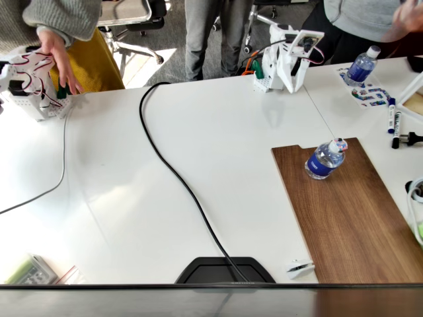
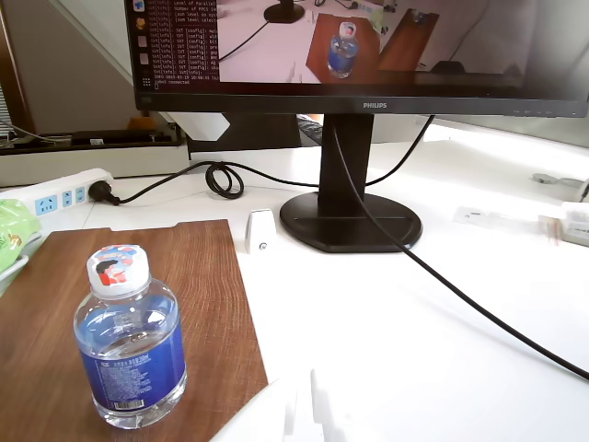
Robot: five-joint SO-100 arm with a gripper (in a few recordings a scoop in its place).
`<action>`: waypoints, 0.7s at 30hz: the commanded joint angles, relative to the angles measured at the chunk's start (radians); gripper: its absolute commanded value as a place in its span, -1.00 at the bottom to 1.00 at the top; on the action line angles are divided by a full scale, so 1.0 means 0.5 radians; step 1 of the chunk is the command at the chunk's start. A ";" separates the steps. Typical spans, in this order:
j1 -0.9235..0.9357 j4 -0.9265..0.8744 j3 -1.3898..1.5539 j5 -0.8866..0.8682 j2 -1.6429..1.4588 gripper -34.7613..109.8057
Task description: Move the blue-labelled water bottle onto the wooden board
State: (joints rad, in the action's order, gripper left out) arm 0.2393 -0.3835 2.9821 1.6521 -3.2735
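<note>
The blue-labelled water bottle (image 2: 129, 345) stands upright on the wooden board (image 1: 350, 211); my gripper's (image 2: 304, 410) grip I cannot tell, and a careless retreat could topple it.

On my feed, the blue-labelled water bottle (image 1: 325, 160) stands upright, capped, apparently part-full, near the notched end of the dark wooden board (image 1: 353, 224).

All-white printed arm (image 1: 285, 56), blocky segments, folded compact. Orange, green and dark cables bunched at base on the left side in fixed view. White fingers (image 2: 285, 414), smooth, at bottom edge of wrist view.
</note>
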 commanded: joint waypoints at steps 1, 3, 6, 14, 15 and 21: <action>0.055 0.129 0.061 0.043 -0.043 -0.52; 0.074 0.390 0.206 0.095 -0.043 -0.52; 0.086 0.457 0.245 0.129 -0.046 -0.52; 0.114 0.546 0.245 0.169 -0.046 -0.52; 0.114 0.586 0.245 0.169 -0.046 -0.52; 0.101 0.868 0.245 0.202 -0.046 -0.52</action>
State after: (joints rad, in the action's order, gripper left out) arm 0.2807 -0.0153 3.0925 1.7349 -3.2735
